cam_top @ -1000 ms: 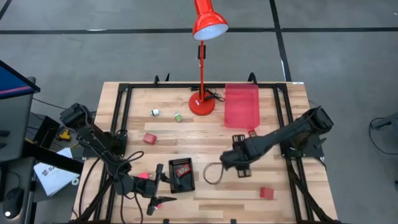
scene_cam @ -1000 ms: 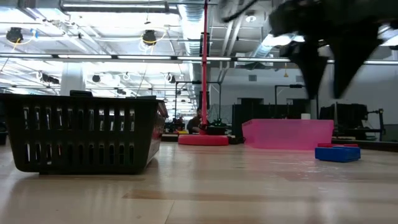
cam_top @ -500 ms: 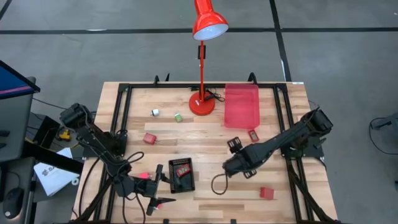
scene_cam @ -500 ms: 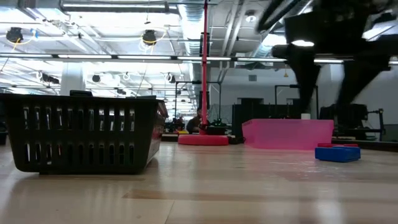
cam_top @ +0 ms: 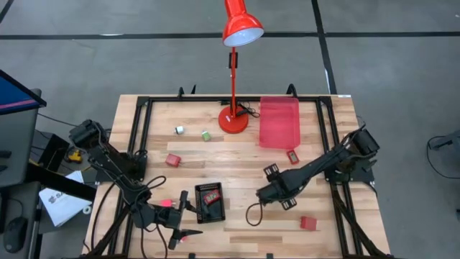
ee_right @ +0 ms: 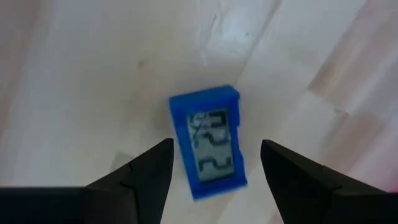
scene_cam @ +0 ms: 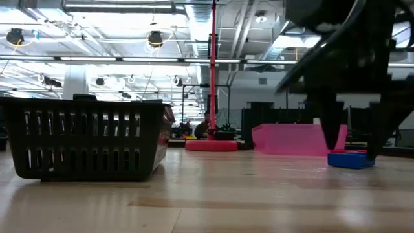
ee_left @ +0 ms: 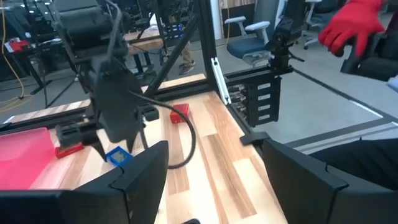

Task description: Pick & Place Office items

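My right gripper (cam_top: 275, 193) is open and points down over a small blue block with a grey display (ee_right: 208, 142). The block lies flat on the table, and one finger stands on each side of it without touching. The low view shows the same block (scene_cam: 351, 159) below the gripper (scene_cam: 354, 139); from above the gripper hides it. Other small pieces lie about: red blocks (cam_top: 172, 160) (cam_top: 308, 223), a green one (cam_top: 205, 135), a white one (cam_top: 178, 130) and a red one (cam_top: 292, 155) by the pink tray. My left gripper (cam_top: 188, 214) waits open beside the black tray (cam_top: 198, 210).
The red lamp's base (cam_top: 233, 119) and the translucent pink tray (cam_top: 279, 122) stand toward the far edge. The black tray holds a red piece (cam_top: 209, 196). A black cable loop (cam_top: 251, 213) lies just left of my right gripper. Black frame rails (cam_top: 327, 137) run along the table's sides.
My right gripper has come down toward the table, shifting slightly toward the near edge, and has stayed open. Its fingers, which were well above the blue block, now reach down on either side of it. The block has not moved.
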